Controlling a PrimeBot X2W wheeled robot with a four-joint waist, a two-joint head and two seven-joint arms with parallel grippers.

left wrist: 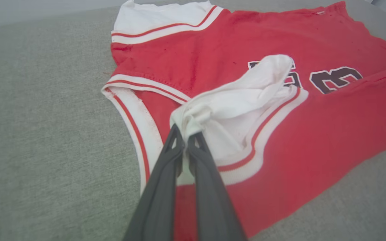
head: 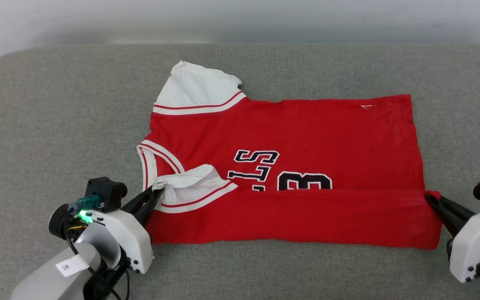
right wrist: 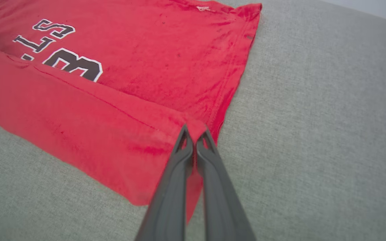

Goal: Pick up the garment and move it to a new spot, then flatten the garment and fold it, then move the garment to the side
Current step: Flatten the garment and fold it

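Lettering [head: 281,171] half under garment [head: 306,125] fold

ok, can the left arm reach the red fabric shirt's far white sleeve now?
Probably not yet: left gripper is shut on the near white sleeve. Once released, nothing stands between it and the far sleeve.

Grey woven fabric surface [head: 36,125], rounded far corner, pale wall [head: 240,16] behind

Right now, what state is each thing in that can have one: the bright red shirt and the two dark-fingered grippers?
Bright red fabric shirt: spread flat on the grey cushion, its near long edge folded over the front and partly covering the lettering.
Left gripper: shut on the shirt's near white sleeve end.
Right gripper: shut on the hem corner of the folded flap.
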